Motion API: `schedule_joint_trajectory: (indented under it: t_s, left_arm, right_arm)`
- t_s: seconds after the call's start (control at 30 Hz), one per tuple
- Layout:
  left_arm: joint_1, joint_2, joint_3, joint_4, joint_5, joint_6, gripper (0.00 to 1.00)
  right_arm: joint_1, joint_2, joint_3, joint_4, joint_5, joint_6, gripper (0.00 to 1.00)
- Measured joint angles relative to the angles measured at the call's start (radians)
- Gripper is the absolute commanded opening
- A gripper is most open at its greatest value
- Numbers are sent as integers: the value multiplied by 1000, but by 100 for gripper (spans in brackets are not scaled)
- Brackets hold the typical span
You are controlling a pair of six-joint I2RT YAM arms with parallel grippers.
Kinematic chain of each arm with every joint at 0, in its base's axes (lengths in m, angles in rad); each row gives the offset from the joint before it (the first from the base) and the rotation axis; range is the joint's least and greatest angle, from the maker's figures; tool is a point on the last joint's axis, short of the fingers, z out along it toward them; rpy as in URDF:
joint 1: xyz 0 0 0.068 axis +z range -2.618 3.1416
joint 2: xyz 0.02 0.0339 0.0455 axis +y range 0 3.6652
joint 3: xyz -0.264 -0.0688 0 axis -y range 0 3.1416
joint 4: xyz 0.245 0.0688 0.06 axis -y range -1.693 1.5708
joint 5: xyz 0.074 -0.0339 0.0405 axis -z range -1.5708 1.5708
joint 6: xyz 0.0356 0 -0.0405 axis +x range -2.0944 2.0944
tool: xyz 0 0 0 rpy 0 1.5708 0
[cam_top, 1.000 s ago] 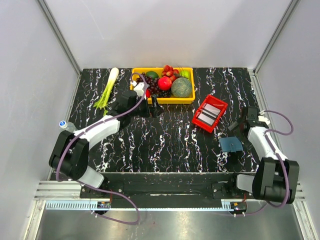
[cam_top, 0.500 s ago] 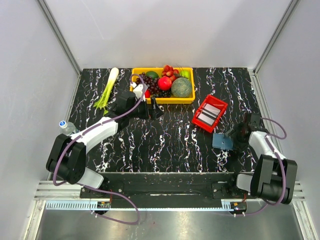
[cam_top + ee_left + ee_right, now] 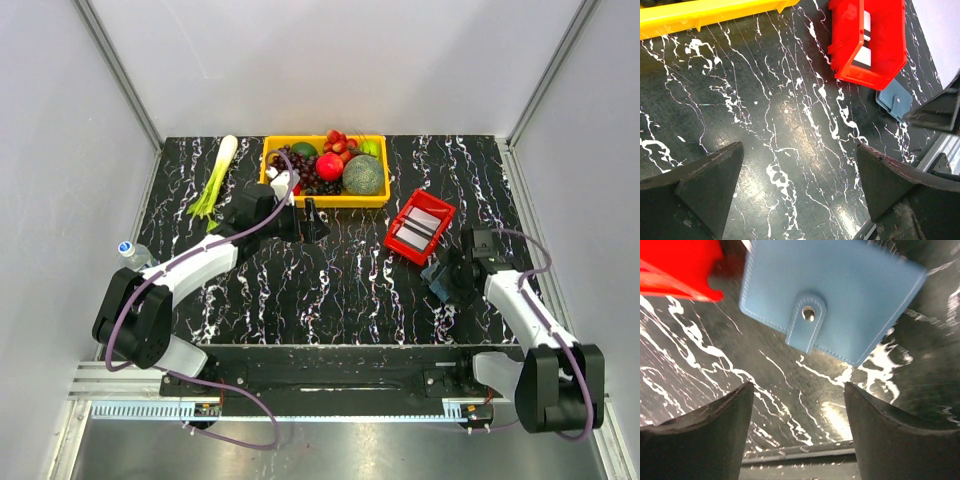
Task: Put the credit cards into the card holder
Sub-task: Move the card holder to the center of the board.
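A yellow box [image 3: 340, 200] at the back of the black tabletop [image 3: 340, 285] holds a green melon [image 3: 364, 175], a red apple [image 3: 330, 166] and grapes [image 3: 308, 180]. A leek [image 3: 214, 180] lies left of it, a red tray [image 3: 400, 246] right.

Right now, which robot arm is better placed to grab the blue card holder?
The right one. The right gripper, open, hovers just short of the closed card holder beside the red tray. The left gripper is open too, but far off by the yellow basket.
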Motion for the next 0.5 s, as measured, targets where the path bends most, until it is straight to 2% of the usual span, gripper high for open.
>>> schedule_joint_trajectory:
  t_s: [0.07,0.2,0.27,0.37,0.5]
  left_arm:
    - [-2,0,0,-3,1,0,99]
    - [-6,0,0,-4,3,4,99]
    - [-7,0,0,-4,3,6,99]
    - [-8,-1,0,-4,3,7,99]
    - [-11,-2,0,-4,3,8,99]
  right_arm:
    - [1,-40,44,-23,77,-40,75]
    - [-16,-40,164,11,204,-136,80]
    - [-32,22,211,39,219,-161,84]
    - [-47,197,273,63,229,-198,84]
    - [-48,327,253,79,216,-225,86]
